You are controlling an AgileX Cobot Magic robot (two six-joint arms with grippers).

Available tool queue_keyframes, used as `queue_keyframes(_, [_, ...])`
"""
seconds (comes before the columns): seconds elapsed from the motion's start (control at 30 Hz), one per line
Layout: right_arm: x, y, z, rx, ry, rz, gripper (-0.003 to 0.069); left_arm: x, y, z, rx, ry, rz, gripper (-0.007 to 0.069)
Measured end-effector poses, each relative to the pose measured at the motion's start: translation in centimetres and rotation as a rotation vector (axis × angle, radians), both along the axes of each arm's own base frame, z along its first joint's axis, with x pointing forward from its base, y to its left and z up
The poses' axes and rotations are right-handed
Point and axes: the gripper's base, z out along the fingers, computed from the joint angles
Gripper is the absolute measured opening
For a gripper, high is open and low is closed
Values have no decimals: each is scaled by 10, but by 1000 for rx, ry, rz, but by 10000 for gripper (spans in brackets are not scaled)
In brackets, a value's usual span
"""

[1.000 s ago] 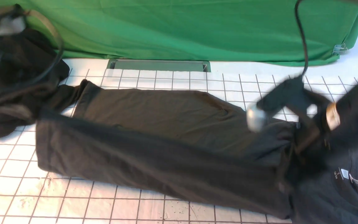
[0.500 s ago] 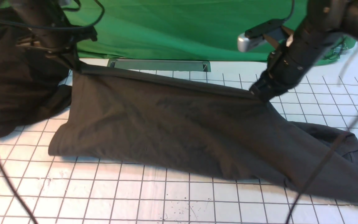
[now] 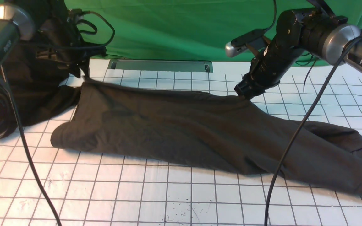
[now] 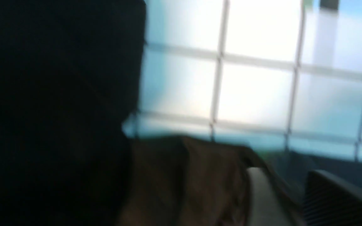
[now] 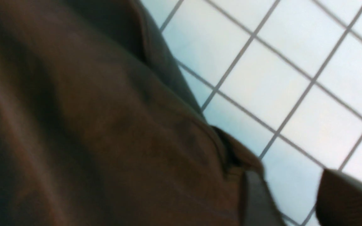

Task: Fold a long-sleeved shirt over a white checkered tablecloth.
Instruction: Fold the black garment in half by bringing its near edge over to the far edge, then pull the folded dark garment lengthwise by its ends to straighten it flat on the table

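The right fingers (image 5: 253, 201) are spread apart, and white squares show in the gap. One finger touches the far edge of the shirt (image 3: 181, 131), near 2 o'clock on the bench. The left fingers (image 4: 262, 201) are spread apart too. The shirt edge lies against one of them, near 10 o'clock, but that picture is blurry. The shirt lies in a long folded band across the tablecloth (image 3: 168, 194), from 9 o'clock to 4 o'clock. A black cable (image 3: 287, 150) hangs in front of its 3 o'clock end. A second cable (image 3: 30, 163) hangs near 8 o'clock. A black heap of clothes (image 3: 36, 94) sits at 9 o'clock, touching the shirt. A green cloth (image 3: 181, 28) hangs at 12 o'clock.
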Motion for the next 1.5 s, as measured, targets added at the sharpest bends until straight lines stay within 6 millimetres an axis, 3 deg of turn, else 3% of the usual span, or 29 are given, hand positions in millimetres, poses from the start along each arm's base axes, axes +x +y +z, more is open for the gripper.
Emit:
queue_keyframes(0.1, [-1, -1, 2, 5, 12, -18, 328, 2, 1, 2, 14, -21, 1, 353])
queue_keyframes(0.17, [-7, -2, 12, 2, 32, -24, 345, 1, 2, 9, 15, -27, 3, 454])
queue_keyframes(0.23, [-13, -5, 22, -2, 52, -28, 342, -3, 2, 17, 12, -12, 7, 493])
queue_keyframes(0.27, [-18, -7, 31, -5, 64, -29, 324, -4, 1, 24, 5, -15, 8, 508])
queue_keyframes(0.3, [-29, -13, 52, -21, 83, -26, 258, -10, -2, 44, -30, -40, -18, 499])
queue_keyframes(0.37, [-40, -20, 74, -39, 80, -15, 165, -17, -9, 66, -91, -76, -65, 433])
queue_keyframes(0.43, [-44, -26, 84, -41, 72, -17, 108, -20, -13, 73, -116, -88, -90, 370])
queue_keyframes(0.5, [-52, -44, 98, -31, 62, -52, 28, -36, -28, 98, -170, -117, -174, 150])
queue_keyframes(0.6, [-64, -78, 94, -14, 124, -127, 3, -61, -51, 105, -162, -74, -276, 21])
queue_keyframes(0.67, [-70, -88, 86, -15, 162, -150, 4, -71, -59, 101, -151, -38, -304, 8])
queue_keyframes(0.73, [-85, -112, 65, -29, 260, -204, 53, -95, -81, 79, -116, 82, -364, -4])
queue_keyframes(0.77, [-86, -114, 63, -29, 266, -211, 60, -98, -83, 74, -113, 102, -367, -5])
queue_keyframes(0.8, [-90, -124, 48, -34, 305, -236, 134, -110, -95, 55, -96, 167, -400, -6])
queue_keyframes(0.83, [-91, -127, 42, -36, 314, -241, 167, -114, -99, 45, -92, 197, -407, -7])
queue_keyframes(0.9, [-90, -132, 21, -37, 328, -256, 312, -124, -109, 18, -78, 249, -434, -6])
queue_keyframes(0.93, [-90, -133, 19, -38, 330, -257, 324, -126, -110, 14, -76, 256, -437, -6])
queue_keyframes(1.0, [-85, -134, 4, -37, 328, -261, 435, -134, -113, -11, -59, 296, -446, -6])
queue_keyframes(1.13, [-75, -133, -20, -36, 317, -260, 496, -142, -105, -45, -17, 349, -417, -6])
queue_keyframes(1.2, [-72, -133, -28, -37, 327, -262, 489, -145, -102, -52, -10, 359, -402, -6])
queue_keyframes(1.27, [-71, -133, -37, -41, 348, -262, 439, -146, -100, -55, -16, 358, -383, -5])
queue_keyframes(1.37, [-71, -133, -40, -42, 357, -261, 308, -146, -99, -55, -17, 354, -381, -4])
queue_keyframes(1.43, [-70, -133, -37, -43, 365, -258, 110, -146, -99, -55, -17, 351, -381, -4])
queue_keyframes(1.5, [-69, -132, -33, -43, 364, -255, 56, -146, -99, -55, -17, 352, -380, -4])
